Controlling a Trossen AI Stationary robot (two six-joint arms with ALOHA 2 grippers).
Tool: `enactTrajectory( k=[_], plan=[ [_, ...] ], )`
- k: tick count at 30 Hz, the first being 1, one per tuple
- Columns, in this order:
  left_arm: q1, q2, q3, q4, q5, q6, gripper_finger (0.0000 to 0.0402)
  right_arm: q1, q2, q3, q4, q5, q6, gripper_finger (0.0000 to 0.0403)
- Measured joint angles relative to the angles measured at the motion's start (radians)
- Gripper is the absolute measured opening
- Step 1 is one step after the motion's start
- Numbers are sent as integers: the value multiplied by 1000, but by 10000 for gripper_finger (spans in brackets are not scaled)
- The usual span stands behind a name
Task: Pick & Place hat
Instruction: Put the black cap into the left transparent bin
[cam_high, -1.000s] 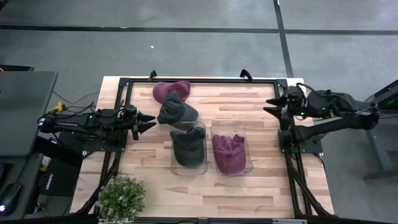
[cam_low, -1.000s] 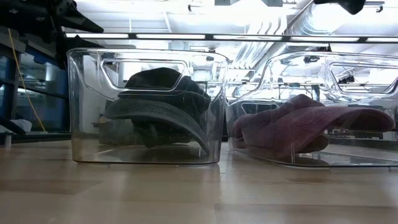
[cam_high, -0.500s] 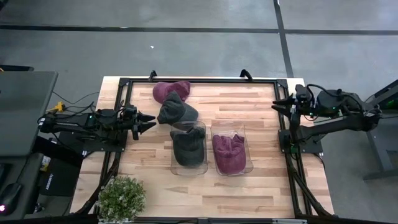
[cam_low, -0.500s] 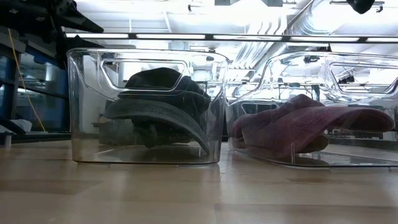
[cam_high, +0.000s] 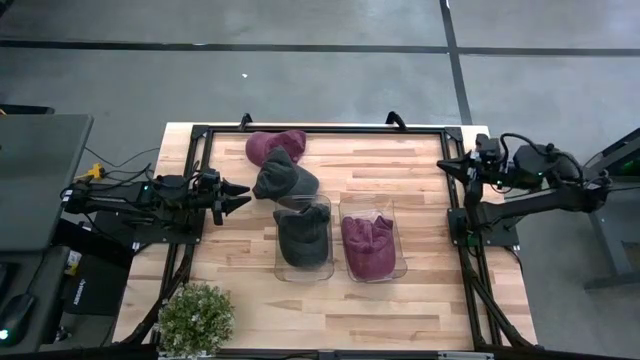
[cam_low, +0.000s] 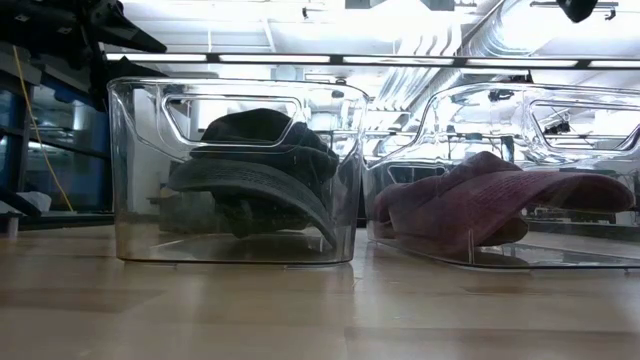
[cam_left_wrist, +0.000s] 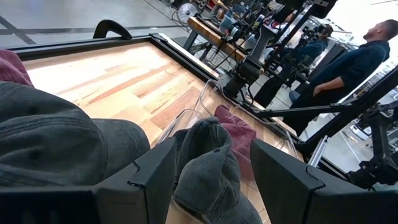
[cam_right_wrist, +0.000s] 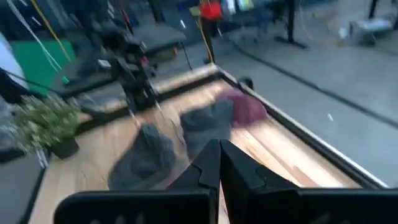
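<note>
Two clear bins stand mid-table. The left bin (cam_high: 303, 240) holds a dark grey hat (cam_low: 255, 175); the right bin (cam_high: 372, 243) holds a maroon hat (cam_low: 490, 200). Beyond them a second grey hat (cam_high: 284, 178) and a second maroon hat (cam_high: 275, 146) lie on the wood, the grey one partly over the left bin's far rim. My left gripper (cam_high: 248, 195) hovers open at the table's left side, pointing at the loose grey hat (cam_left_wrist: 56, 137). My right gripper (cam_high: 443, 164) is shut on nothing, raised over the table's right edge (cam_right_wrist: 214, 146).
A black frame rail (cam_high: 330, 129) runs around the tabletop. A potted plant (cam_high: 196, 318) sits at the near left corner. A person (cam_left_wrist: 348, 62) stands beyond the table's right side. Bare wood lies in front of the bins and at the far right.
My right gripper has shut its fingers on nothing and drawn back a little toward the table's right edge. The hats and bins have stayed where they were.
</note>
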Motion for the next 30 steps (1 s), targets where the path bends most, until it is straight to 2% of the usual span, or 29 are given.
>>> enactTrajectory(
  k=[8, 17, 25, 30],
  plan=[
    [0, 0, 0, 0, 0, 0, 198, 0, -153, -366, 491, -17, -106, 1],
    [0, 0, 0, 0, 0, 0, 198, 0, -251, -735, 877, 2, -177, 0],
    [0, 0, 0, 0, 0, 0, 198, 0, -358, -950, 1138, 25, -210, 0],
    [0, 0, 0, 0, 0, 0, 198, 0, -376, -950, 1115, 9, -250, 0]
  ],
)
